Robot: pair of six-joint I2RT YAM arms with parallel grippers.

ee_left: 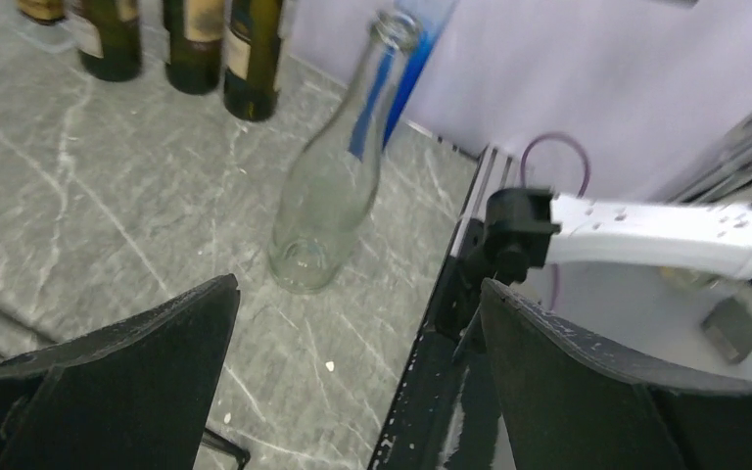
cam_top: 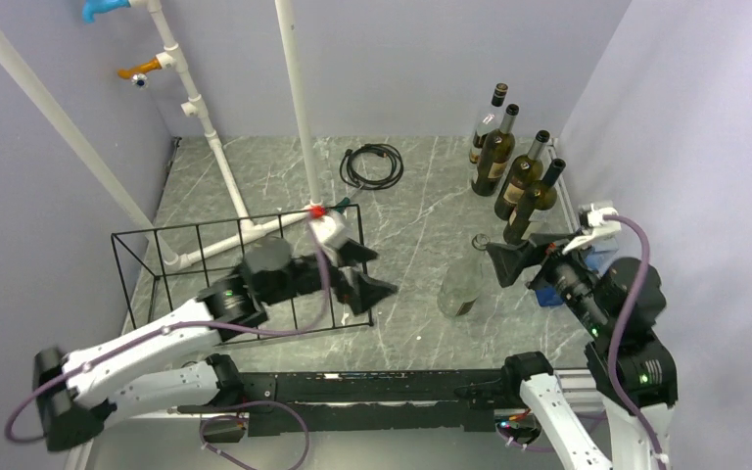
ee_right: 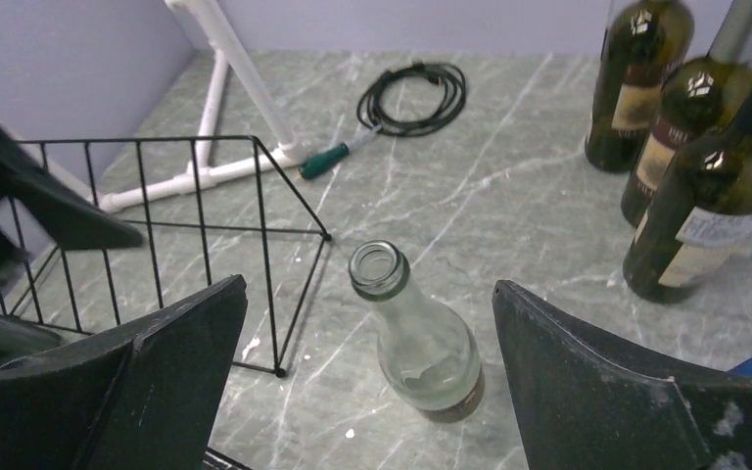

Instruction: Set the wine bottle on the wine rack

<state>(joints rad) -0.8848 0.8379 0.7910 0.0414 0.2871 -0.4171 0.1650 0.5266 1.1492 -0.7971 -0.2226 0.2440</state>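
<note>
Both arms are mounted at the near edge. Left gripper (cam_top: 376, 271) sits just in front of the wine rack's right end, jaws fully spread, nothing in them; its wrist view looks across at the bottle through the gap. Right gripper (cam_top: 497, 264) is also wide open and empty, fingers either side of the bottle neck with a clear gap on both sides in its wrist view. Wine bottle (cam_top: 462, 285) is clear glass, uncapped, upright on the marble-pattern table (cam_top: 411, 230), between the two grippers, right of the rack and not touching it. Wine rack (cam_top: 196, 257) is a low black wire frame on the left half of the table, with no bottle on it. Further back: a coiled black cable (cam_top: 372, 164) at mid-table, four dark bottles (cam_top: 509, 171) standing in a cluster at the far right, white pipes (cam_top: 206, 127) rising at the far left behind the rack.
</note>
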